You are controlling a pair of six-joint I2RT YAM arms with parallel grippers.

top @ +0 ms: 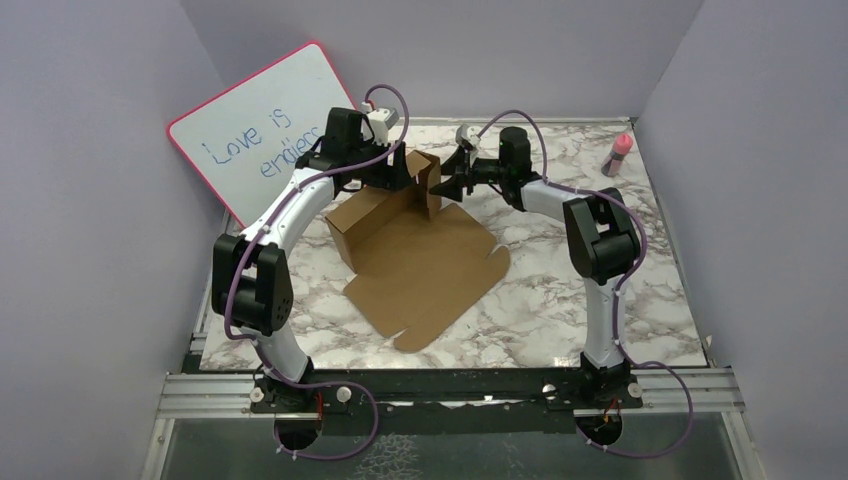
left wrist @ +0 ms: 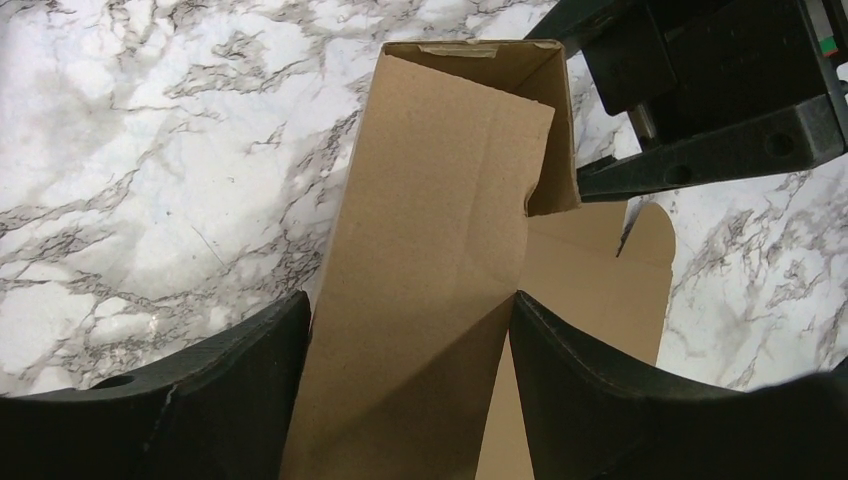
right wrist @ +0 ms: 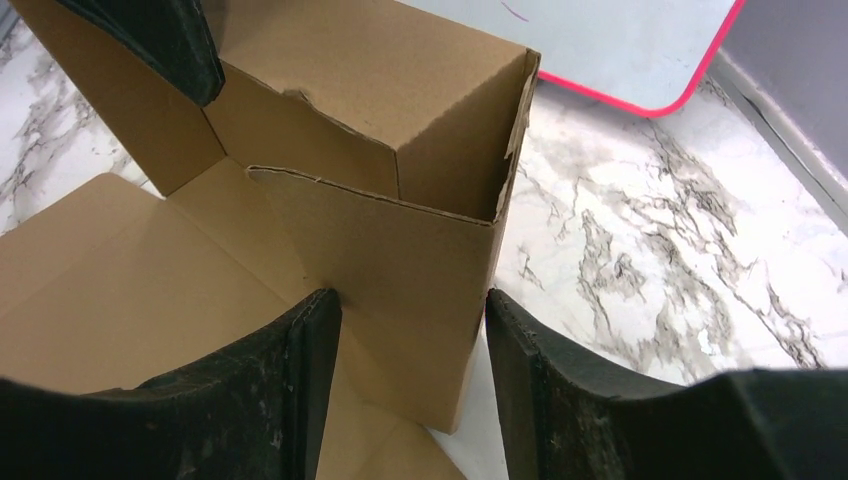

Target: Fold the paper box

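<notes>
Box [top: 430,270] lies in the middle of the table [top: 600,300], long axis from 11 to 5 o'clock, with the flat lid toward 5 and raised walls at 11. My left gripper [left wrist: 410,310] and right gripper [right wrist: 412,300] each straddle a raised wall, half-spread. I cannot tell whether they pinch it.

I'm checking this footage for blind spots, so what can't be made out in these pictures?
- Top view: the second written line on the whiteboard runs behind the left arm.
- Top view: the pink bottle is too small for any label.
- Wrist views: the paper box fills the left gripper and right gripper; squeezing or merely straddling, unclear.
</notes>
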